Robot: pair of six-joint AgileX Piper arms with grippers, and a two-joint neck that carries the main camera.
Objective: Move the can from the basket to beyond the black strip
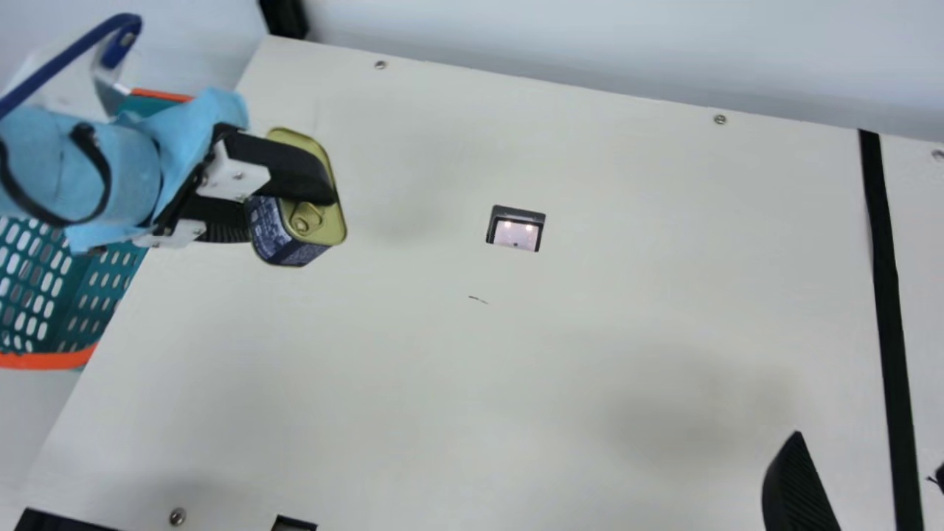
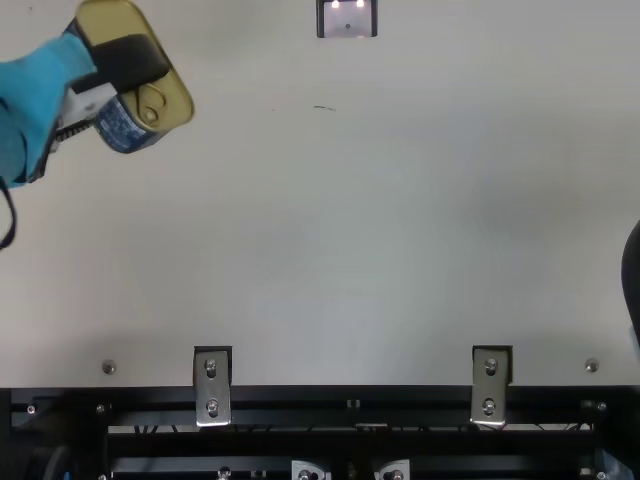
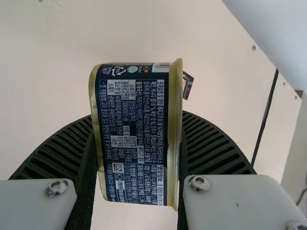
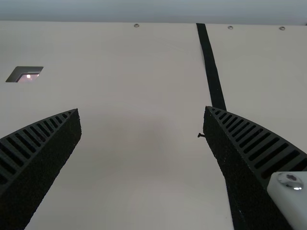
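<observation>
Our left gripper (image 3: 136, 115) clamps the boxy navy-and-gold metal can (image 1: 328, 223) (right gripper (image 4: 142, 109) gapes, empty); we'd best level it before release.

The cream counter (image 1: 590, 332) has a flat, pale top with soft shadows across it. A black strip (image 1: 886, 295) runs from its far edge toward the near side, well over to the right. Near the middle sits a dark-framed rectangle (image 1: 516, 227) with two bright spots in it, and a thin dark mark (image 1: 478, 299) lies nearer than that. Small round screws (image 1: 720, 119) dot the far edge; two metal brackets (image 2: 212, 385) sit at the near edge.
</observation>
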